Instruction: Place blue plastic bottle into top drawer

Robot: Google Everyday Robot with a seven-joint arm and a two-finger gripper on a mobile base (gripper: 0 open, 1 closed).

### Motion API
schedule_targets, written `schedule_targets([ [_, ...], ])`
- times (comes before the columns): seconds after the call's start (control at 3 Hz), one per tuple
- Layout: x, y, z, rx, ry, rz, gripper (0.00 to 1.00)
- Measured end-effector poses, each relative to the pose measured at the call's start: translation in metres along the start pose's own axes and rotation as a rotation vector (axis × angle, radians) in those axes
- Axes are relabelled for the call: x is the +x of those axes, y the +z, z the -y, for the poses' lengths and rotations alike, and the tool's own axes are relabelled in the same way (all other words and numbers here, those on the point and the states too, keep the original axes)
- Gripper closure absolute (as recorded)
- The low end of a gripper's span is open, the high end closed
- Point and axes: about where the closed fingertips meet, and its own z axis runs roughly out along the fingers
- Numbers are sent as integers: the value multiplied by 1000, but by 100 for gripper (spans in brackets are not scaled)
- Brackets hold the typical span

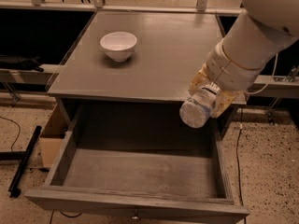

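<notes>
The tool [210, 93] hung just above the top drawer's [135, 203] back right corner, clamped round the blue plastic bottle [195, 111], whose far end was hidden. Its arm [254, 41] ran off the frame above the drawer. The drawer's knob [135, 216] got clipped.

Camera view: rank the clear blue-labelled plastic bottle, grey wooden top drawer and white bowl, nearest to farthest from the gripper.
1. Blue plastic bottle: clamped in the gripper, right of centre.
2. Grey top drawer: open, just below it.
3. White bowl: far left, back on the tabletop.
</notes>
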Motion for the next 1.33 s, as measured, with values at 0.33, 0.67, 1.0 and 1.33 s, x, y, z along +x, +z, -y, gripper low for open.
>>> schedule_targets([
  [0.33,-4,0,3,9,-3,17,100],
  [0.67,-22,7,-11,-7,-27,49,100],
  [1.0,-49,10,-43,-22,-39,84,100],
  [1.33,-78,12,-75,-32,-53,115,100],
])
